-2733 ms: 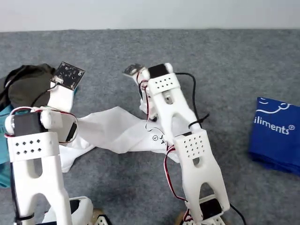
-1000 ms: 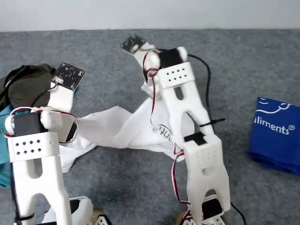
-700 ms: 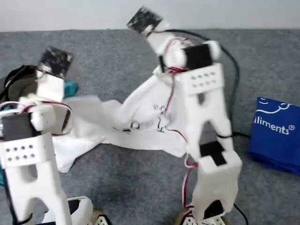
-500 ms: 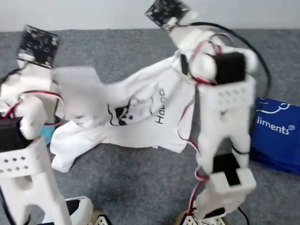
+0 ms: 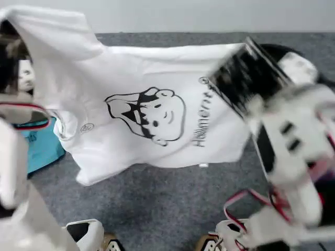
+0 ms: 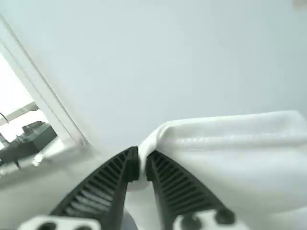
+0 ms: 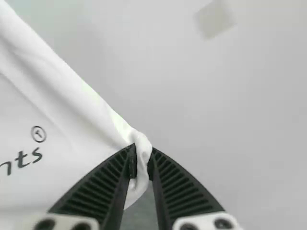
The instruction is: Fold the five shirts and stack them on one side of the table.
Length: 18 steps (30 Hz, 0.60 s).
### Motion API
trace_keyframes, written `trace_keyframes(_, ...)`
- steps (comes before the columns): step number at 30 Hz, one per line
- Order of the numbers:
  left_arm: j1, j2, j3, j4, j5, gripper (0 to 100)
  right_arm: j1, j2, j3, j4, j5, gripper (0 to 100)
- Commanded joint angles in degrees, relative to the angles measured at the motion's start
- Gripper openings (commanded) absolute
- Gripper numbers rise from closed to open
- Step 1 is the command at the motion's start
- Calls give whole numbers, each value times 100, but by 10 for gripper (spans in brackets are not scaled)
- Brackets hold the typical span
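The white shirt (image 5: 157, 120) hangs spread wide above the grey counter (image 5: 172, 209), its printed front turned up to the high view, showing a cartoon face with lettering beside it. The left claw (image 6: 141, 157) is clamped on a bunched edge at one upper corner; the right claw (image 7: 142, 153) is pinched tight on a fold at the other. A teal cloth (image 5: 39, 146) lies on the counter by the left arm, partly under the shirt's hanging edge.
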Motion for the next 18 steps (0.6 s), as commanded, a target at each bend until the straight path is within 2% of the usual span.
trace_keyframes(1,-18,-158,-963,-88,-70,14,303,-462,-97,-330,378,10)
trace_keyframes(5,-18,-158,-1684,-88,-413,14,611,-831,-70,-268,624,10)
trace_keyframes(10,-18,-158,-2457,-88,-413,14,1130,-1244,-70,-31,642,10)
trace_keyframes(18,-26,-158,-3389,105,-554,14,1516,-1886,-62,242,659,10)
